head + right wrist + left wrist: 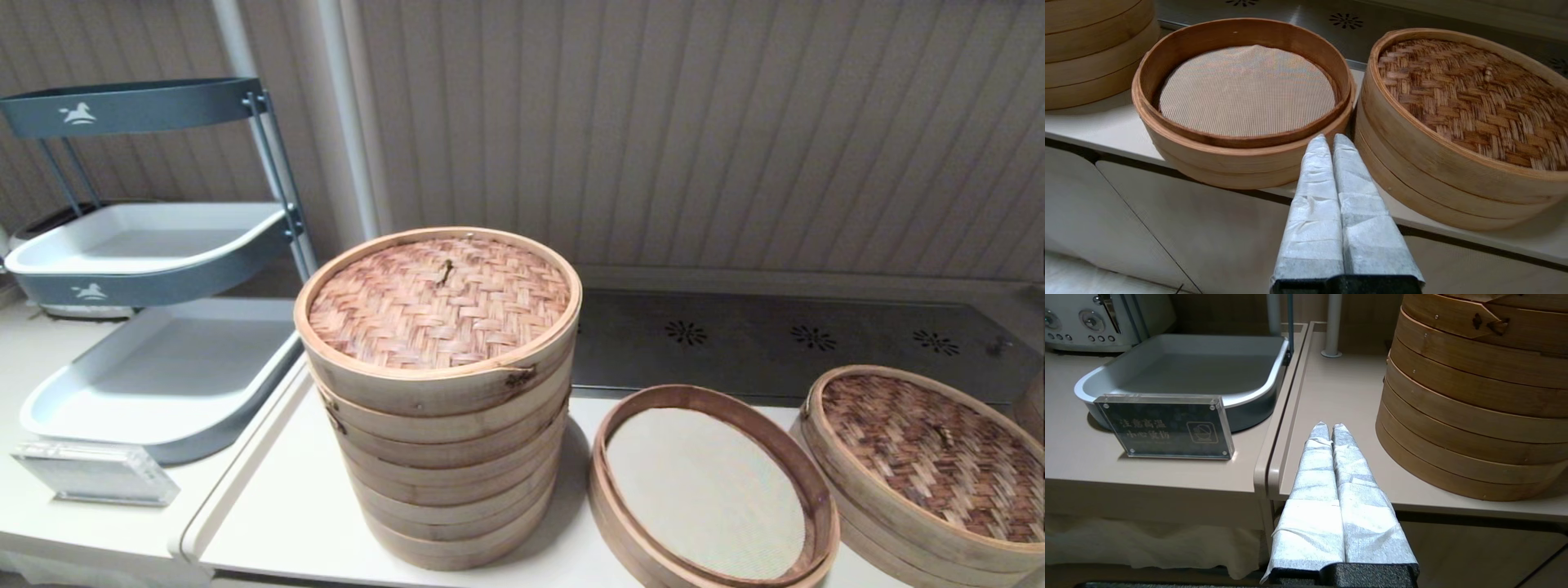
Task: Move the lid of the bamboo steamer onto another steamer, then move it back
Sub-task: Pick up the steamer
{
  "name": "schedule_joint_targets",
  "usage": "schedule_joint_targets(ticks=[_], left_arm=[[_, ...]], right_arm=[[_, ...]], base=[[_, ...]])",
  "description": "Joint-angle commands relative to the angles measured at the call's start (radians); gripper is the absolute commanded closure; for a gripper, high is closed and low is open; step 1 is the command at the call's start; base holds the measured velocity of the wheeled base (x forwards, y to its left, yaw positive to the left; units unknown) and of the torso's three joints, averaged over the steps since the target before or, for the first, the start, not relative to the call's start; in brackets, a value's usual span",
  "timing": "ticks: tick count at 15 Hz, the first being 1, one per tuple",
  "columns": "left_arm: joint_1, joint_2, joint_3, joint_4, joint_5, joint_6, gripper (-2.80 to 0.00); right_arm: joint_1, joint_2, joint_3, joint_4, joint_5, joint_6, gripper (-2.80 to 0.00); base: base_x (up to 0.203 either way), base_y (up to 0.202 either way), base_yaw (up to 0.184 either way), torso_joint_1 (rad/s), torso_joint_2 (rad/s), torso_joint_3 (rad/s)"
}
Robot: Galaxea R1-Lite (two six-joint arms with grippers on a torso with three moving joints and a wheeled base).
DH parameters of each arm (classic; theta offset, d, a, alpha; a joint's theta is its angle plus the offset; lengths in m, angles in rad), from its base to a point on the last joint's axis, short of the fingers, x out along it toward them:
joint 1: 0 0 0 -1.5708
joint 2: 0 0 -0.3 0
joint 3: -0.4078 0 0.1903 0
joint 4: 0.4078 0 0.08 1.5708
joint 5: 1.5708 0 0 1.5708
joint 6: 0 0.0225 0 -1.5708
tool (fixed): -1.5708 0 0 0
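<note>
The bamboo steamer lid (931, 453) (1470, 98), brown woven with dark patches and a pale rim, lies on a shallow basket at the table's right end. Beside it, toward the middle, sits another steamer (710, 490) (1241, 87), uncovered, with a dark-brown inner rim and a beige cloth liner. My right gripper (1329, 138) is shut and holds nothing; it hovers off the table's front edge, pointing at the gap between the two baskets. My left gripper (1329, 426) is shut and holds nothing, low at the front edge left of the tall stack. Neither gripper shows in the head view.
A tall pale multi-tier steamer stack (441, 392) (1474, 400) with a reddish-tan woven lid stands left of centre. A grey tiered tray rack (155, 327) and a small acrylic sign (1163, 426) occupy the left counter. A dark metal panel (775, 339) runs along the back.
</note>
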Motion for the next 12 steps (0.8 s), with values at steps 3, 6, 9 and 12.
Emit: schedule_joint_targets(ticks=[3,6,9,12], left_arm=[[0.0,-0.002,0.025,-0.001,-0.002,0.0,0.0],[0.001,-0.002,0.025,-0.001,-0.001,0.0,0.0],[0.0,-0.002,0.025,-0.001,-0.002,0.0,0.0],[0.0,-0.002,0.025,-0.001,-0.002,0.0,0.0]], right_arm=[[-0.003,-0.173,-0.002,0.12,-0.068,-0.003,0.0],[-0.004,-0.173,0.026,0.039,-0.081,0.017,0.0],[-0.004,-0.173,0.027,0.042,-0.099,0.05,0.0],[-0.004,-0.173,0.027,0.042,-0.1,0.052,0.0]], base=[[0.0,0.0,0.0,0.0,0.0,0.0],[0.0,0.0,0.0,0.0,0.0,0.0],[0.0,0.0,0.0,0.0,0.0,0.0],[0.0,0.0,0.0,0.0,0.0,0.0]])
